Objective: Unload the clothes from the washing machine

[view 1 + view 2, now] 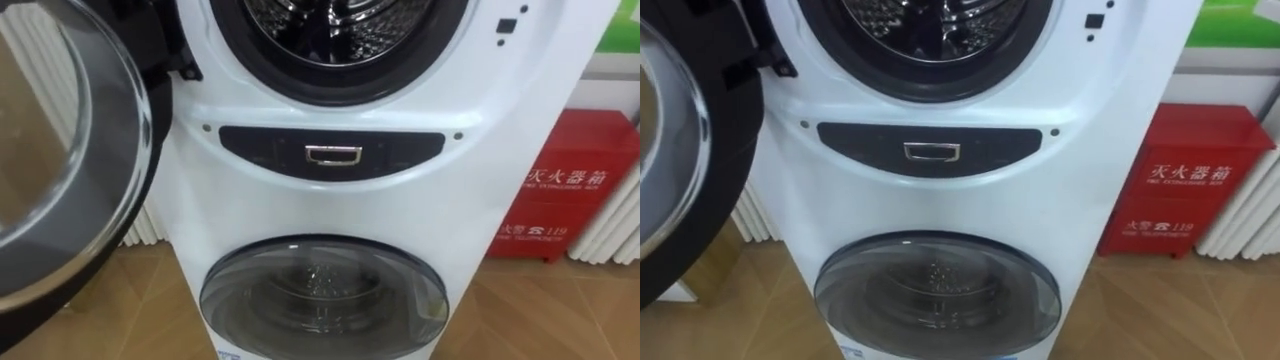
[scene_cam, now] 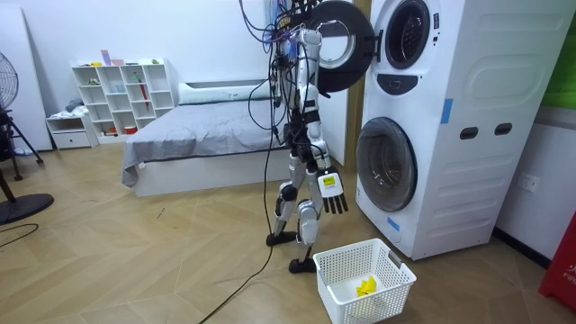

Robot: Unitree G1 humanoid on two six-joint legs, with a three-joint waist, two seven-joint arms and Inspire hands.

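Note:
The stacked white washing machine (image 2: 468, 126) stands right in front of me. Its upper round door (image 1: 70, 150) is swung open to my left. The upper drum (image 1: 335, 25) shows bare shiny metal in the part I can see. The lower door (image 1: 322, 295) is closed. In the room view my right hand (image 2: 331, 191) hangs at my side with straight fingers, holding nothing. A white basket (image 2: 389, 270) sits on the floor by my feet with a yellow cloth (image 2: 364, 286) in it.
A dark control panel (image 1: 330, 155) lies between the two drums. A red fire cabinet (image 1: 570, 190) stands to the right of the machine. Behind me are a bed (image 2: 198, 135) and a white shelf (image 2: 126, 94).

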